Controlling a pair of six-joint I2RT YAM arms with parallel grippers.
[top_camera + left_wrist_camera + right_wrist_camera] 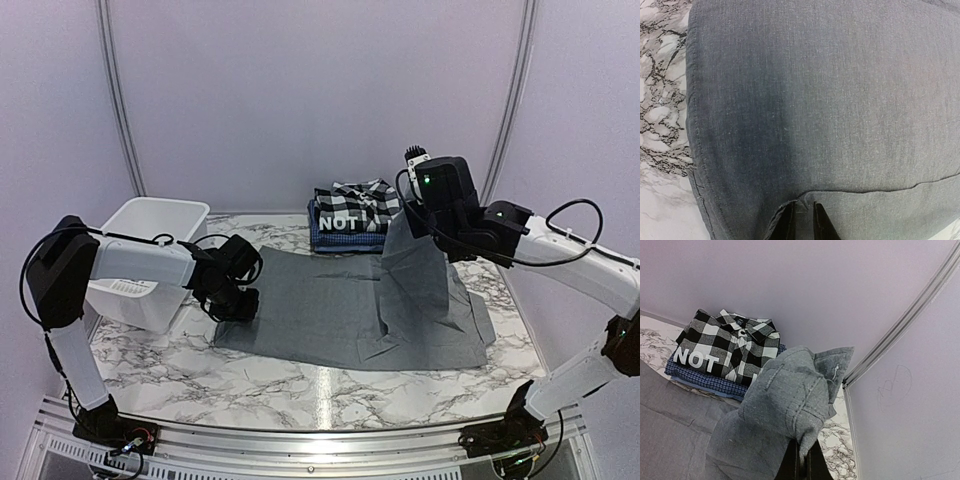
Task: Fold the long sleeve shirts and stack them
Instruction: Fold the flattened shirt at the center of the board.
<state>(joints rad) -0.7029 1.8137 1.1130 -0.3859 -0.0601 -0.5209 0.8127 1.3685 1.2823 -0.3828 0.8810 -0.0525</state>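
The plain grey shirt point(330, 310) lies spread across the marble table, its right part lifted into a peak. My right gripper point(408, 218) hangs above the table, shut on that raised part; in the right wrist view the grey cloth point(785, 400) bunches over the closed gripper point(805, 462). My left gripper point(232, 300) is down at the shirt's left edge. In the left wrist view the left gripper point(804, 220) stands narrow, still slightly open at a folded hem of the shirt point(815, 100). A stack of folded shirts point(352, 215) sits at the back: black-and-white plaid with white letters point(730, 347) on top, blue checked point(700, 377) beneath.
A white plastic tub point(150, 225) stands at the left, close behind my left arm. The marble table point(300, 385) shows bare in front of the shirt. A wall and metal frame post point(900, 325) close in the back right corner.
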